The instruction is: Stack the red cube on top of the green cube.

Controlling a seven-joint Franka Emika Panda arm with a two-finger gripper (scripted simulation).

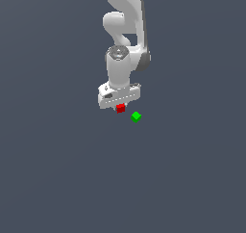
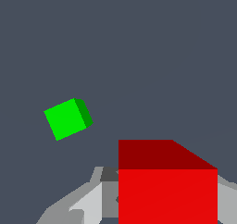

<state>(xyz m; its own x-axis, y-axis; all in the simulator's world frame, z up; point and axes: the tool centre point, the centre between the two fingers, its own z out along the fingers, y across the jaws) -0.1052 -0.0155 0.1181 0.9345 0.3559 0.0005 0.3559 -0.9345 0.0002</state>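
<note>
the end effector [image 1: 120, 105] points straight down from the white arm, and the red cube [image 1: 120, 108] sits right under it, between the fingers. in the wrist view the red cube [image 2: 167, 186] fills the space between the grey fingers [image 2: 88, 202], which press in from both sides, so the end effector looks closed on the cube rather than hanging empty. that hold makes sense for the job: the cube has to be carried over and set down on the other one, and a grip from above leaves its underside free to land flat.

the green cube [image 1: 136, 116] lies alone on the dark worktop [image 1: 57, 179], just to the exterior view's right of the red one and a little nearer the camera, apart from it. whether the red cube is lifted off the worktop or resting on it cannot be told here.

both cubes are plain, bright and sharp-edged, tiny against the end effector. in the wrist view the green cube [image 2: 67, 119] sits turned at an angle to the red one, so some rotation may be needed to square them up.
</note>
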